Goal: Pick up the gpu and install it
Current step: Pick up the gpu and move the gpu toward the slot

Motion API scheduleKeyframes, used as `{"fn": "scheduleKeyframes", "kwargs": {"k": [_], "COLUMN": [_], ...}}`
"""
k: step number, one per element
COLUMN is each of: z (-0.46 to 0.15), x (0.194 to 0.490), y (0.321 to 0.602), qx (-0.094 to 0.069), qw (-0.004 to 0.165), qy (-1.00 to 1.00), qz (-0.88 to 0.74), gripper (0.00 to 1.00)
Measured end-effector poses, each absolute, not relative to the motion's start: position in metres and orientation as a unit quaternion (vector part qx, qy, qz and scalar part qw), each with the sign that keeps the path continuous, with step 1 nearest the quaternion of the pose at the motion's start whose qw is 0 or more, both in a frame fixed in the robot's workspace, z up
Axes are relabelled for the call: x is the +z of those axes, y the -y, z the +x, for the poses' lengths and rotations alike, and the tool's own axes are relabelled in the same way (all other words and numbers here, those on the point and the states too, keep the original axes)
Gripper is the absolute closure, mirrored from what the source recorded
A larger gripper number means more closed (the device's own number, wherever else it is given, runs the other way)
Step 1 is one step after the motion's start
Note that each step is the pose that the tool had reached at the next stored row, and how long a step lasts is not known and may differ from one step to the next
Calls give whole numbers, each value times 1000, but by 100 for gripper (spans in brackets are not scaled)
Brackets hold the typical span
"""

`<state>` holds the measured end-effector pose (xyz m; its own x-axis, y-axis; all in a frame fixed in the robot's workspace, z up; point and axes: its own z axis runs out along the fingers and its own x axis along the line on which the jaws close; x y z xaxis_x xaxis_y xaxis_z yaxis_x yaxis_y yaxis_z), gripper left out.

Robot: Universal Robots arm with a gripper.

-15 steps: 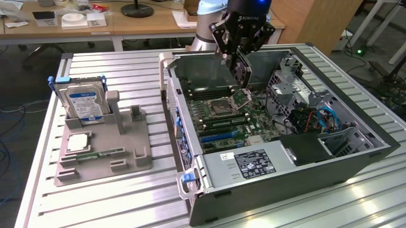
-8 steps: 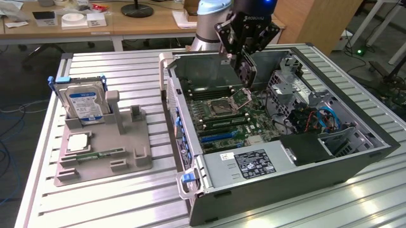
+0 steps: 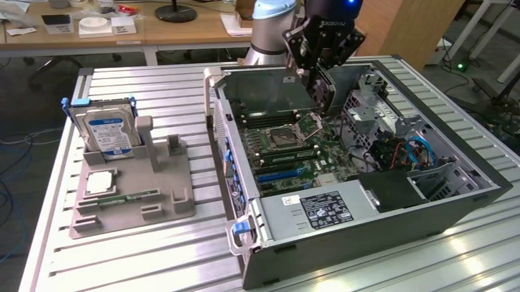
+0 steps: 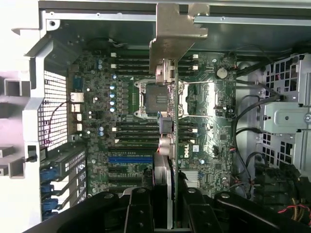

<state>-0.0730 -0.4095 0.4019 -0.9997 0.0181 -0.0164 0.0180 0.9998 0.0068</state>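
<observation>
The gpu [image 3: 322, 94] hangs on edge above the motherboard [image 3: 281, 149] inside the open computer case [image 3: 357, 243], near the CPU socket. My gripper [image 3: 318, 74] is shut on its upper edge. In the wrist view the gpu [image 4: 164, 141] appears edge-on, with its pale metal bracket [image 4: 172, 34] toward the case wall. Both black fingers [image 4: 141, 208] press against the card's two sides, and my gripper [image 4: 165, 206] sits over the board. The blue expansion slot [image 4: 130, 158] lies beside the card's line, apart from it.
A grey parts holder [image 3: 134, 188] on the slatted table at the exterior view's left carries a hard drive [image 3: 109, 134], a processor chip [image 3: 99, 182] and a memory stick [image 3: 122, 198]. Inside the case are the power supply [image 3: 325, 210], a drive cage [image 3: 378, 118] and cables [image 3: 414, 152].
</observation>
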Motion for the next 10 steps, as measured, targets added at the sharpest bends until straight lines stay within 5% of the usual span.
{"fn": "scheduleKeyframes", "kwargs": {"k": [10], "z": [-59], "x": [401], "y": [410], "qx": [3], "qw": [8], "qy": [-1000], "qz": [16], "gripper": [72]}}
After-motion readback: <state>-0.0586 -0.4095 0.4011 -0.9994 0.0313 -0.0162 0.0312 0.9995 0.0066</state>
